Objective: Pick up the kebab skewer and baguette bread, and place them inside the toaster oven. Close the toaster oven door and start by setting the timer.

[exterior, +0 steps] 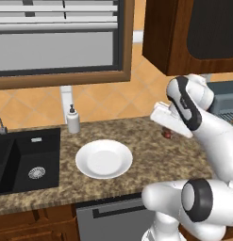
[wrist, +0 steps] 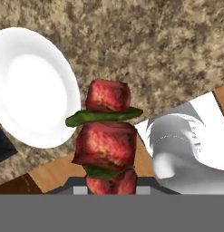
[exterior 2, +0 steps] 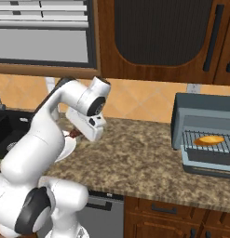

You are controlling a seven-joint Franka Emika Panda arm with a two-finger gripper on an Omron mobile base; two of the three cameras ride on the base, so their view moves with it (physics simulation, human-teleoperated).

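My gripper (exterior: 168,129) hangs above the granite counter, right of the white plate (exterior: 104,158), and is shut on the kebab skewer (wrist: 106,136). Red-brown meat chunks with green slices between them stick out past the hand. The skewer (exterior: 168,134) shows as a small dark red bit under the hand, and again in the right base view (exterior 2: 74,134). The toaster oven (exterior 2: 200,114) stands at the counter's far right with its door (exterior 2: 207,168) folded down. The baguette bread (exterior 2: 209,139) lies on the oven's wire rack. The plate (wrist: 31,90) has nothing on it.
A black sink (exterior: 23,160) is set into the counter at the left, with a white soap dispenser (exterior: 73,120) behind the plate. Dark wood cabinets (exterior 2: 158,37) hang above the counter. Bare granite (exterior 2: 135,153) stretches between the arm and the oven.
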